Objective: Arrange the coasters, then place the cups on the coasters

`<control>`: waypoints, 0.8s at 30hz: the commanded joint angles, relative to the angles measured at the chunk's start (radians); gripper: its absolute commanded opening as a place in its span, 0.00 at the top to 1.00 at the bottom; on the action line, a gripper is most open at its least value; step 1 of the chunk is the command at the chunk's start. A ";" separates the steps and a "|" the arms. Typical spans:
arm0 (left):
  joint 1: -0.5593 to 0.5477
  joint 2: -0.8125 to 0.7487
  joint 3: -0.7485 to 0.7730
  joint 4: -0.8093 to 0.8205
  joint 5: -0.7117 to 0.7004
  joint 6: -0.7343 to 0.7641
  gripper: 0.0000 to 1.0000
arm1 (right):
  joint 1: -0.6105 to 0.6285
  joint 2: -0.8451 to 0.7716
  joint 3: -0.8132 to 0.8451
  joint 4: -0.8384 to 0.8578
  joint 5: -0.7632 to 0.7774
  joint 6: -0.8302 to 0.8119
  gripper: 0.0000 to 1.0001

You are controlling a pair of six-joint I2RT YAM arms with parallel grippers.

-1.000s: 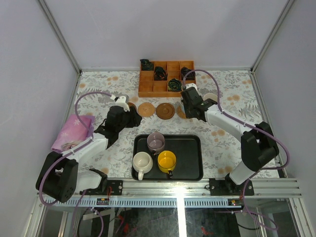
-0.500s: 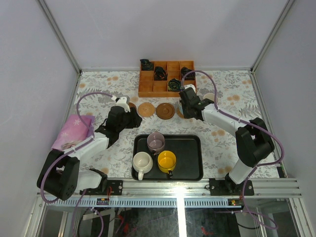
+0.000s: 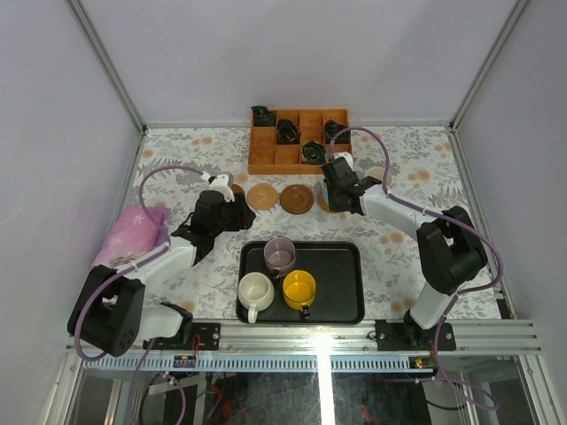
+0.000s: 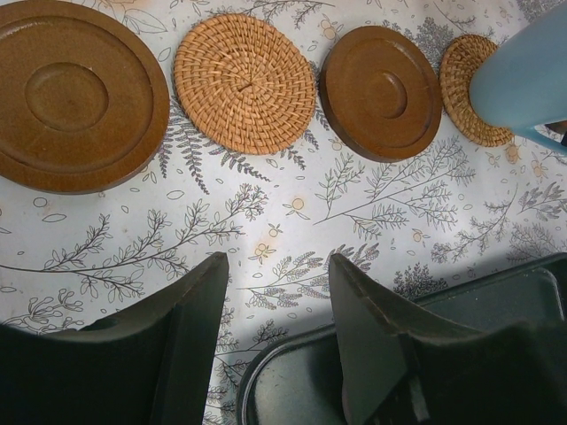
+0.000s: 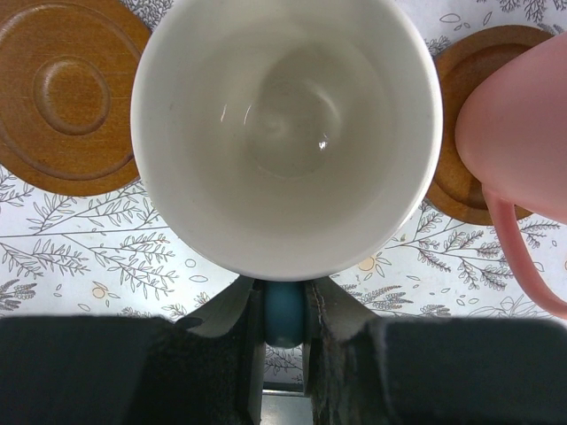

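Beside the pink cup (image 5: 523, 124), right gripper (image 5: 285, 310) pinched the blue cup (image 5: 285, 133) by its handle, rims apart; left gripper (image 4: 275, 292) hung open at the tray (image 4: 496, 301) edge, cloth (image 4: 292, 204) ahead.

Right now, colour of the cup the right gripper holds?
Cup: light blue, white inside; right wrist view.

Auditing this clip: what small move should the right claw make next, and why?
Probably lower the blue cup onto the woven coaster beneath it: the right claw pinches its handle, and the pink cup already sits on a brown coaster.
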 commanded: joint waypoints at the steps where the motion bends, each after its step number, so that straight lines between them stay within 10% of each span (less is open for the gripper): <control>1: 0.006 0.012 0.028 0.031 0.007 0.011 0.50 | -0.007 -0.018 0.060 0.086 0.049 0.038 1.00; 24: 0.006 0.026 0.025 0.043 0.018 0.006 0.51 | -0.007 -0.015 0.043 0.094 0.040 0.069 1.00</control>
